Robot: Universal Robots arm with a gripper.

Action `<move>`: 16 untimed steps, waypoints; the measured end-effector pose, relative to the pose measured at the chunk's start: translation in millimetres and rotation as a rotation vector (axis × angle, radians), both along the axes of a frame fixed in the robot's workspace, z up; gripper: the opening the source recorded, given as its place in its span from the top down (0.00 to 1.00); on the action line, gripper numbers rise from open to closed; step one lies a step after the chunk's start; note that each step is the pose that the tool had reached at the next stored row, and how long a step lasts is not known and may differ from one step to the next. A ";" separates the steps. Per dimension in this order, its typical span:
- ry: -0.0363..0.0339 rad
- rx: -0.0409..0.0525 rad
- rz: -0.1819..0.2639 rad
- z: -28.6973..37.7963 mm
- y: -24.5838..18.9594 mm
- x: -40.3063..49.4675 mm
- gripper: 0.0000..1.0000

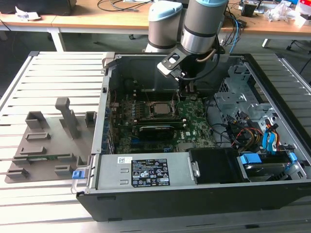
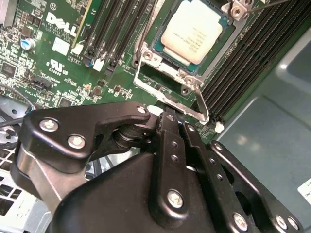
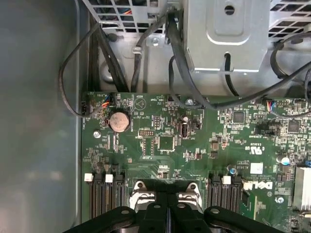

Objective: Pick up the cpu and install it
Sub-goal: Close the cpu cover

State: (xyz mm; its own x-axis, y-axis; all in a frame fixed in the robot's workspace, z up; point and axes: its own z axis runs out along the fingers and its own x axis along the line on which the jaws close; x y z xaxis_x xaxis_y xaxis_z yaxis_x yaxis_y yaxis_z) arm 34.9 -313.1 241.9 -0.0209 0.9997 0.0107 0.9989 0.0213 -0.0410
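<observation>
wooden desks run along the back of the exterior view, and in front of them a pale slatted metal table (image 1: 58,68) carries one open black computer case (image 1: 194,199) and, to the exterior view's left of it, one grey plastic fixture plate (image 1: 43,155). one grey robot arm (image 1: 204,24) reaches down into the case, its black gripper (image 1: 186,92) low over the green motherboard (image 1: 194,126). the single small flat square cpu with a silvery-white metal top (image 1: 159,108) lies in its socket, just to the exterior view's left of the gripper.

in the second wrist view the cpu (image 2: 192,34) sits flat in the socket, metal top facing up out of the case, edges square with the socket walls; being square, it has no long axis. one silver hinged socket frame (image 2: 160,87) stands swung open off it. the gripper (image 2: 170,116) has its tip just beside that frame, apart from the cpu, with the jaws closed together and nothing visible between them.

in the first wrist view the gripper (image 3: 167,200) shows its two fingers pressed side by side. beyond them lie the motherboard (image 3: 165,160), one round silver coin cell (image 3: 119,121) and several black cables (image 3: 180,63).
</observation>
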 end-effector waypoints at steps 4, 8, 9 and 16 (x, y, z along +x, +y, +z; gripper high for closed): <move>0.0001 -0.0001 0.000 -0.7 0.1 -6.2 0.89; 0.0000 -0.0001 0.000 -1.6 0.0 -13.0 0.89; -0.0001 -0.0001 0.000 -1.6 0.0 -14.2 0.89; 0.0001 -0.0004 0.000 -3.8 0.0 -27.0 0.89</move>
